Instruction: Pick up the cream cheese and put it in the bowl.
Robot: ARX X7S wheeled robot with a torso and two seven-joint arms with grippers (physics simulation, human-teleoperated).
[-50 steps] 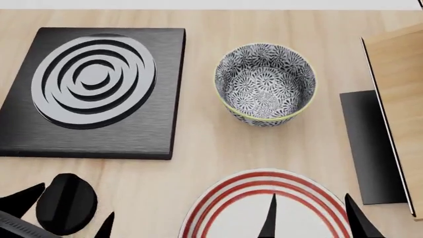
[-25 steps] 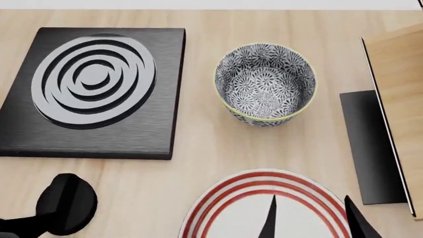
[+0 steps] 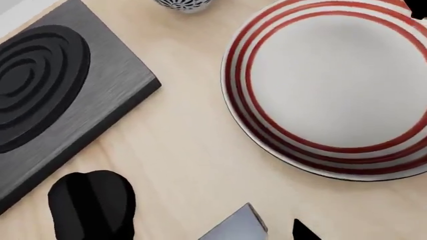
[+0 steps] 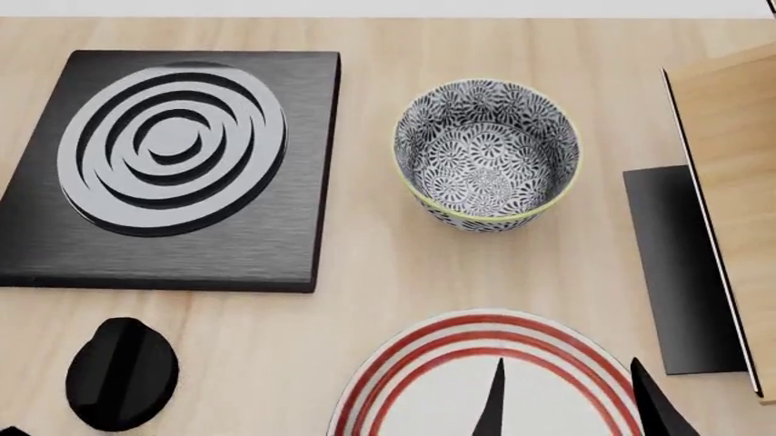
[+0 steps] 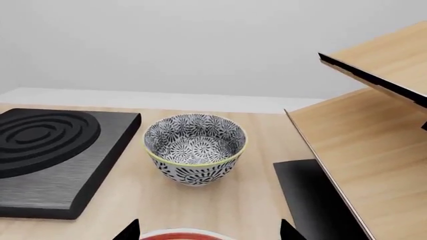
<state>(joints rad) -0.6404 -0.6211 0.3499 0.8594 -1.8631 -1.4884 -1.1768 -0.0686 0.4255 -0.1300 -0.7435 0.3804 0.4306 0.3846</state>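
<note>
Head view looks down on a pale wooden table [image 4: 363, 291]. At its centre stands the bowl [image 4: 486, 154], deep and round, patterned in black and white with a yellowish rim; it is empty. Nearer the robot lies a white plate with red rings [image 4: 485, 381], also empty. Left of the bowl sits a black stove slab with grey concentric rings [image 4: 170, 163], and near it a black knob [image 4: 122, 372]. At the right stands a wooden cabinet [image 4: 733, 182]. Two dark fingertips of the right gripper [image 4: 564, 400] poke in over the plate, spread apart and holding nothing. In the left wrist view, a silver-grey corner, likely the cream cheese [image 3: 237, 227], shows at the frame edge beside the knob. Both dark tips of the left gripper [image 3: 303, 231] show, spread apart. Judging from this, the cheese is not yet picked up.
</note>
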